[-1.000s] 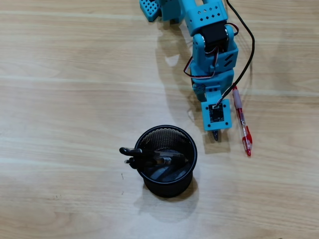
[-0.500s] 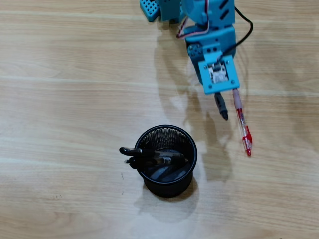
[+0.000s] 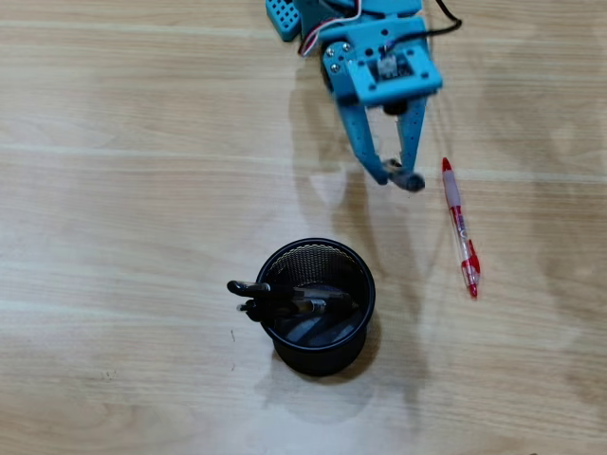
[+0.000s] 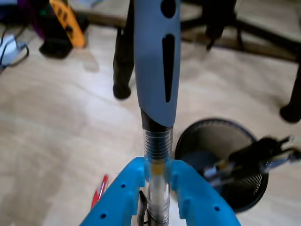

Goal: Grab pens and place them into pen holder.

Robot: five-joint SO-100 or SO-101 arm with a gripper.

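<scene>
Wooden table [image 3: 142, 190]: pen holder [image 3: 322, 355] contains pens [image 3: 294, 301].

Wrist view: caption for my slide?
Grey pen clamped upright between blue jaws, pen holder beyond at right.

The arm [image 3: 379, 57] is seen from overhead as bright blue printed plastic, with small screws on a flat wrist plate. Two slim blue jaws taper from it. Red, white and black wires are visible at the top; a white connector seems fitted centrally.
</scene>
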